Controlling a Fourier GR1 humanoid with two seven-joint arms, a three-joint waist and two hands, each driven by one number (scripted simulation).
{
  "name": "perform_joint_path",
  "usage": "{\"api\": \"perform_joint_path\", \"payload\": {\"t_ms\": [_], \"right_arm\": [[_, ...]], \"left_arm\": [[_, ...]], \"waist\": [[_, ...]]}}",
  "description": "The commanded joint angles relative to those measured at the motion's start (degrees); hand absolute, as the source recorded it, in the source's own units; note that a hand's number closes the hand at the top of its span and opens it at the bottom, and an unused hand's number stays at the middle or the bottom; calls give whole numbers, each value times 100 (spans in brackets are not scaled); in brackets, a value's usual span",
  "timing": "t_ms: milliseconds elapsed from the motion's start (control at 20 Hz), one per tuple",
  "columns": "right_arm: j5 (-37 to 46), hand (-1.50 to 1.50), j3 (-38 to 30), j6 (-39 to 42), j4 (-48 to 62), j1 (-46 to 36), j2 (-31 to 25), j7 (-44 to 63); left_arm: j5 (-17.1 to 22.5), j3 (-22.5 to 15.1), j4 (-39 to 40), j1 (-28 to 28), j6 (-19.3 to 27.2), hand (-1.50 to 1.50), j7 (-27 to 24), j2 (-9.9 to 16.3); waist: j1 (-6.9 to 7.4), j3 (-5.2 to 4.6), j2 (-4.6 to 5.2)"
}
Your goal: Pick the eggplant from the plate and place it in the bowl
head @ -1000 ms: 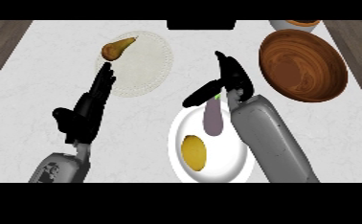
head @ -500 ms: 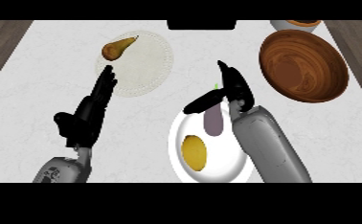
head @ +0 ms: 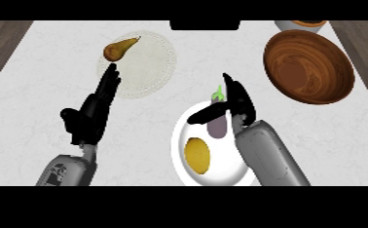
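1. Fingers (head: 241, 106) of the right hand (head: 233, 105) are seen pointing up past the eggplant (head: 217, 126) on its right, with the thumb stretched across it toward nine o'clock; the hand is still open, not yet closed round it.
2. A marble counter (head: 57, 90) is spread under everything, and the wooden bowl (head: 309, 66), the largest vessel, is set at about one o'clock from the right hand, well apart from it.
3. A white plate (head: 183, 129) is found at the lower middle, with the eggplant still lying on it; a pale textured plate (head: 155, 66) is set at ten o'clock from it.
4. The left hand (head: 90, 117) is held open near the left side, fingers straight and pointing to twelve o'clock, nothing held.
5. The eggplant's long axis is laid roughly from twelve to six o'clock, green stem at the twelve end, just left of the right fingers; the right hand is judged by far the nearer one.
6. A yellow item (head: 197, 155) is seen on the white plate at six o'clock from the eggplant, and a brown pear-shaped item (head: 119, 49) rests on the pale plate.
7. A closing of the grasp, a lift and a carry toward one o'clock is judged to be what remains.
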Motion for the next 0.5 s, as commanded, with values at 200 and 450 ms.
{"api": "perform_joint_path", "payload": {"t_ms": [200,450], "right_arm": [[596,-150,242,200,459,184,-70,493],[422,-150,-5,581,1070,-112,6,256]], "left_arm": [[-111,98,-74,169,-90,0,-138,-72],[-1,327,-142,154,-359,0,24,59]], "waist": [[4,-2,-2],[24,-1,8]]}}
